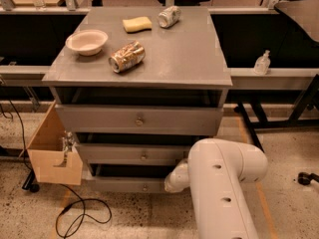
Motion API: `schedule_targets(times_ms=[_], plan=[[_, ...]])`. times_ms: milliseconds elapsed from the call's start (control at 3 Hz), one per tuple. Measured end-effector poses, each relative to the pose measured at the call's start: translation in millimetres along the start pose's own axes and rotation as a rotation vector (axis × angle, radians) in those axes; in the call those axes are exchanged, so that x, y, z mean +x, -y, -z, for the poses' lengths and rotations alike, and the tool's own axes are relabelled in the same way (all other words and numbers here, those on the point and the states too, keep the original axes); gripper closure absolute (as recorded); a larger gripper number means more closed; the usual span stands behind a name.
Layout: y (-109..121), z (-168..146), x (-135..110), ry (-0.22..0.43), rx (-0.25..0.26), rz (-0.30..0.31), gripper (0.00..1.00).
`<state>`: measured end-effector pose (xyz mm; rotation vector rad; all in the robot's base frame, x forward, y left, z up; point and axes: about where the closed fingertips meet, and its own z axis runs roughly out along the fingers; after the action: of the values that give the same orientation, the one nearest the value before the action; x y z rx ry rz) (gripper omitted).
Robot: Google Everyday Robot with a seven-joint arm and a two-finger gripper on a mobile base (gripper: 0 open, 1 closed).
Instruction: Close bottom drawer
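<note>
The grey cabinet (137,63) has three drawers. The bottom drawer (119,185) is the lowest, with a slim front and a small round knob (145,187). It stands pulled out a little, with a dark gap above its front. My white arm (224,183) fills the lower right. Its tip with the gripper (172,182) is against the right part of the bottom drawer's front, and the arm hides most of the gripper. The middle drawer (134,154) and the top drawer (137,119) sit above.
On the cabinet top lie a bowl (86,41), a crushed can (126,57), a yellow sponge (137,24) and a second can (169,16). A cardboard box (52,151) hangs at the cabinet's left. A cable (82,215) lies on the floor. A bottle (261,62) stands on the right ledge.
</note>
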<state>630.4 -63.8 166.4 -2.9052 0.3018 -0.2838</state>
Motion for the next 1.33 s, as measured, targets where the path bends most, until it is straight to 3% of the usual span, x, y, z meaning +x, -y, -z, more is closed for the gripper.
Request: schedule_targets(times_ms=[1000,1333], plan=[[-5,0,13,-0.033,-0.008,-0.001,1.00],[-9,-2,28,-0.067,-0.015,-0.002,1.00]])
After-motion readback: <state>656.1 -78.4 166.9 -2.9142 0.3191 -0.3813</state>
